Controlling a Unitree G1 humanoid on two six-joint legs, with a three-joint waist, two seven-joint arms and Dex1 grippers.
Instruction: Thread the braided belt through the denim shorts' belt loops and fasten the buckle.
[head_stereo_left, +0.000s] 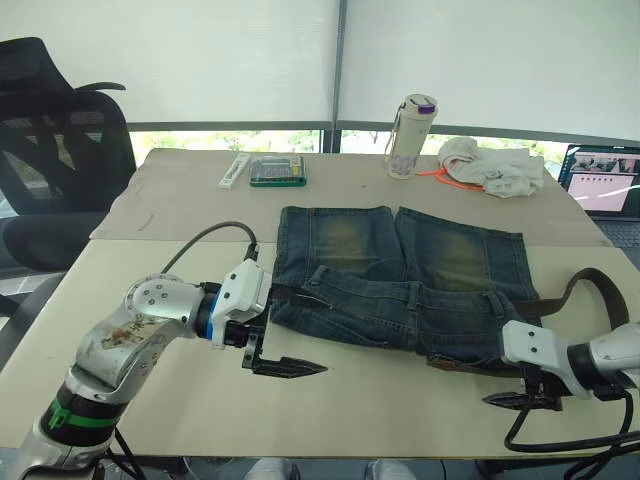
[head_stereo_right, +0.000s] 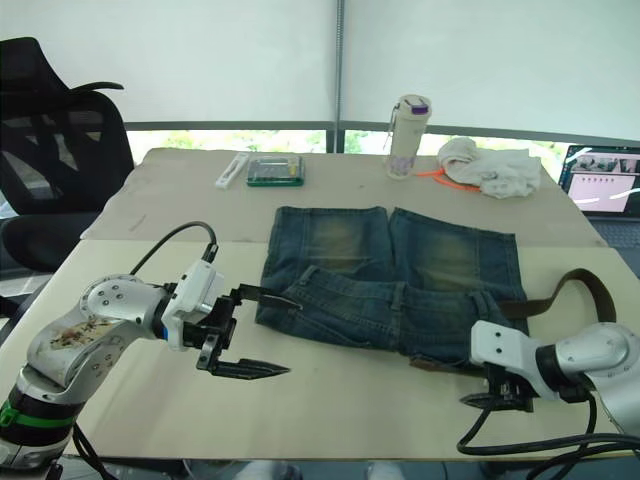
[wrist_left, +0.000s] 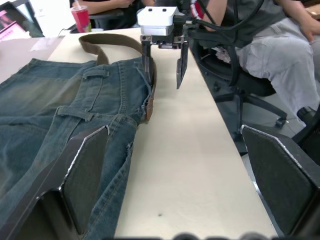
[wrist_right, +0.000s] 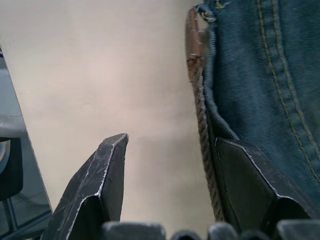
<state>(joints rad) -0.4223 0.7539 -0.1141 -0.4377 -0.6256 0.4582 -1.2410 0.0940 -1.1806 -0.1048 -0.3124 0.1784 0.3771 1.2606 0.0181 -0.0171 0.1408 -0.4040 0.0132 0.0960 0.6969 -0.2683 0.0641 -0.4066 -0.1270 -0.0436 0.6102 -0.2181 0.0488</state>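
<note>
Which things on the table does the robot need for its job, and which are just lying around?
For the job:
- long dark brown braided belt
- blue denim shorts
- left hand, open
- right hand, open

Just lying about:
- white bottle with purple cap
- crumpled white cloth
- green case with a clear lid
- laptop

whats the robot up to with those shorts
It is working a braided belt into the denim shorts lying flat on the table. The belt runs along the waistband edge nearest the robot and its free end curls off past the shorts on the robot's right. Both hands are open: the left hand at one waistband end, the right hand beside the belt.
</note>
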